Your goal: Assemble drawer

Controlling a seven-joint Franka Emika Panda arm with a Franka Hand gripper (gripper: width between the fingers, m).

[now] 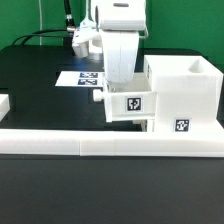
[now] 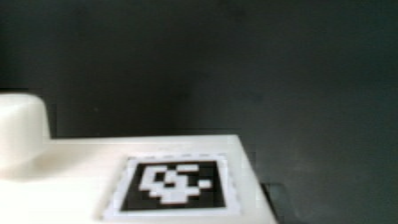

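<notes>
The large hollow white casing (image 1: 185, 92) stands at the exterior view's right with a tag low on its front. A small white tray (image 1: 130, 105) with a tag on its side sits against the casing's left side, off the table. My gripper (image 1: 122, 86) comes straight down onto the tray and appears shut on it; the fingertips are hidden by the hand. The wrist view shows the tray's white tagged face (image 2: 173, 185) very close, with its round knob (image 2: 18, 132) beside it. No fingers show there.
A long low white rail (image 1: 100, 145) runs across the front of the black table (image 1: 40, 90). The marker board (image 1: 82, 77) lies flat behind the tray. Cables hang at the back left. A white piece pokes in at the left edge (image 1: 4, 103).
</notes>
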